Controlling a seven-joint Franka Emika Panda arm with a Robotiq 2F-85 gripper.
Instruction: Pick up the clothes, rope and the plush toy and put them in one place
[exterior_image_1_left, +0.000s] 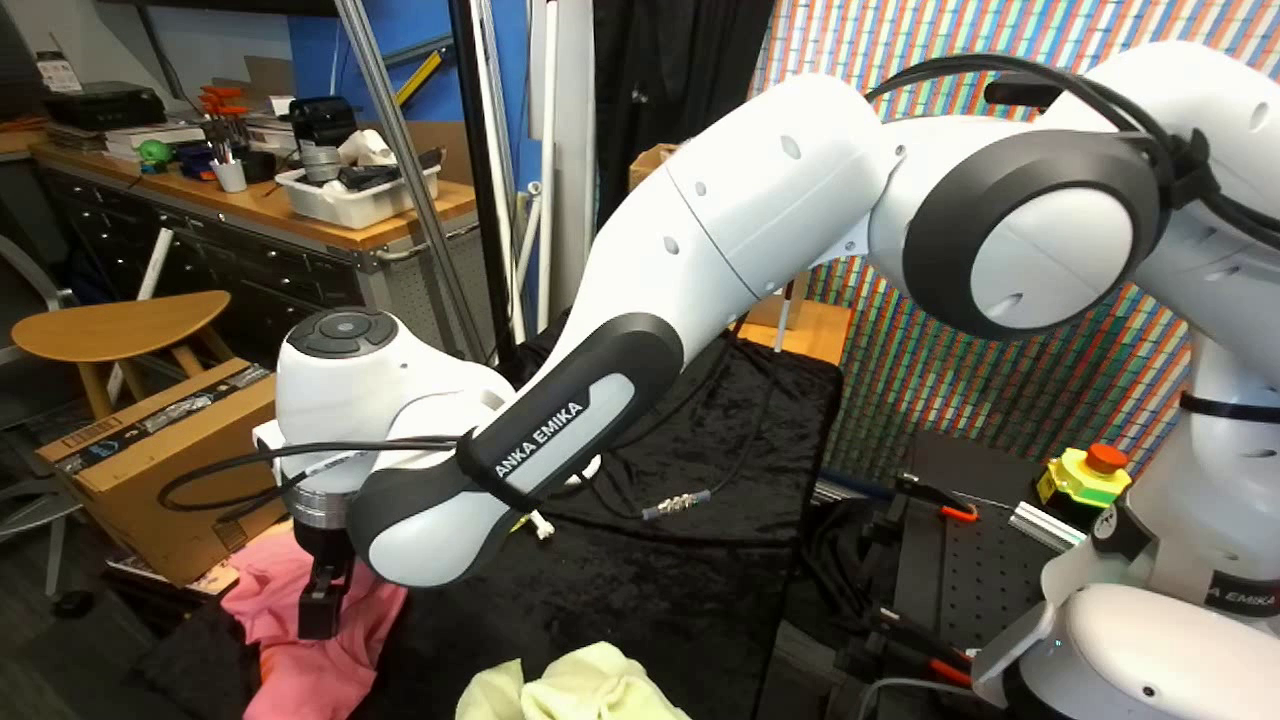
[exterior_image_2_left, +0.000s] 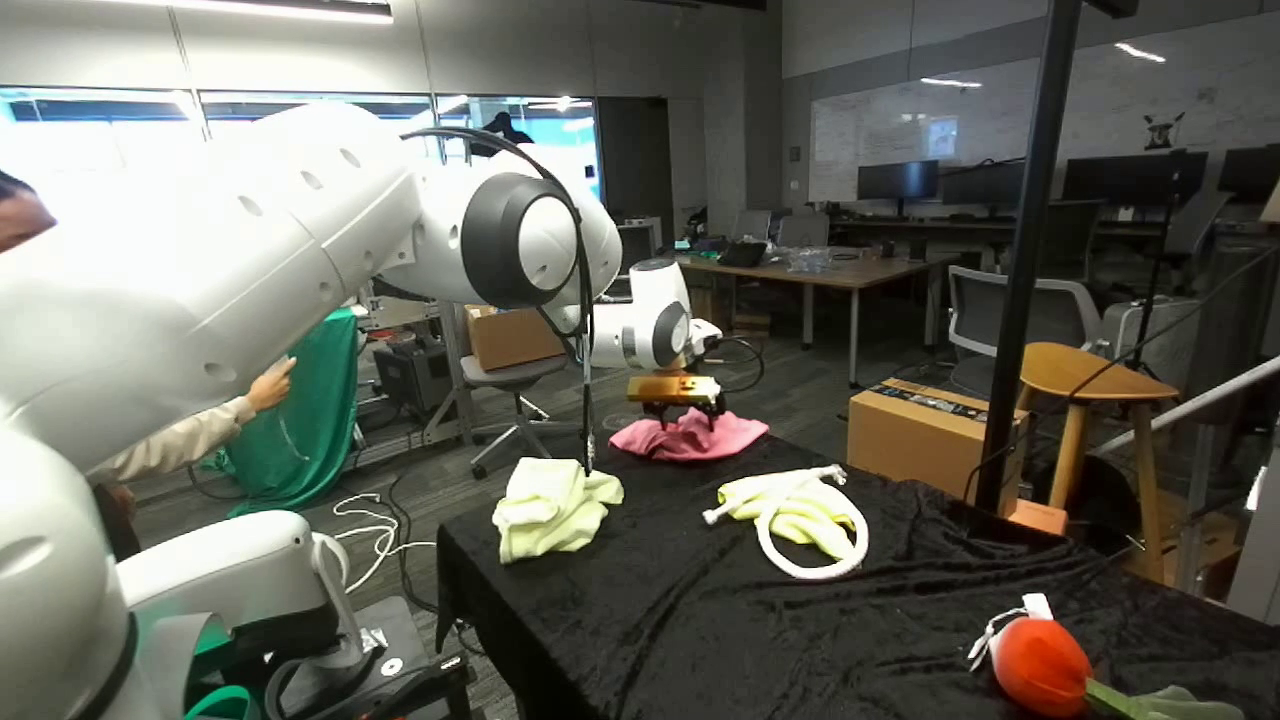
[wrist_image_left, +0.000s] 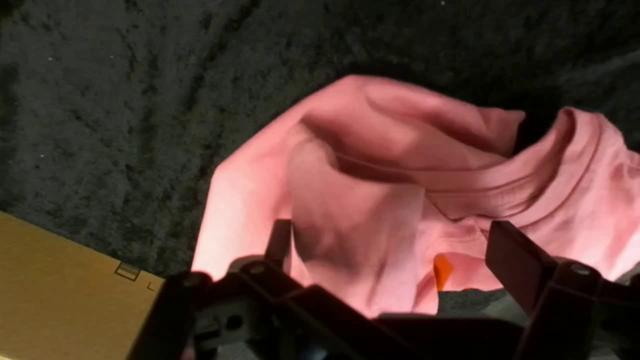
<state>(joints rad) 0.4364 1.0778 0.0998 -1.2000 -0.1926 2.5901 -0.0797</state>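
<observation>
Fingers (wrist_image_left: 517, 265) of the black two-finger gripper (wrist_image_left: 390, 224) spread wide, nothing clamped; cannot tell whether they touch cloth. Rumpled pink fabric garment (wrist_image_left: 370, 200) lies beneath and, in the wrist view, between them, near an edge of the black velvety tablecloth (exterior_image_2_left: 660, 590).

Handling, as judged: light, limp, not fragile, tolerates a hard squeeze. Matte surface should drag rather than slip. Expect sagging and trailing from any hold.

Grip site: the raised pink fold (wrist_image_left: 355, 240) between the fingers; closing low should gather several layers, whereas a pinch at the crest may lose it. Seamed garment band (wrist_image_left: 580, 145), right in the wrist view, looks thicker: second choice. Small orange patch (wrist_image_left: 442, 271) at the lower edge: print or separate object, unclear.

Elsewhere, in an exterior view: smooth white cord (exterior_image_2_left: 815, 573) looped over a pale yellow-green cloth (exterior_image_2_left: 817, 527), second pale cloth (exterior_image_2_left: 555, 505), round red-orange plush toy (exterior_image_2_left: 1040, 665); all apart from the garment.
</observation>
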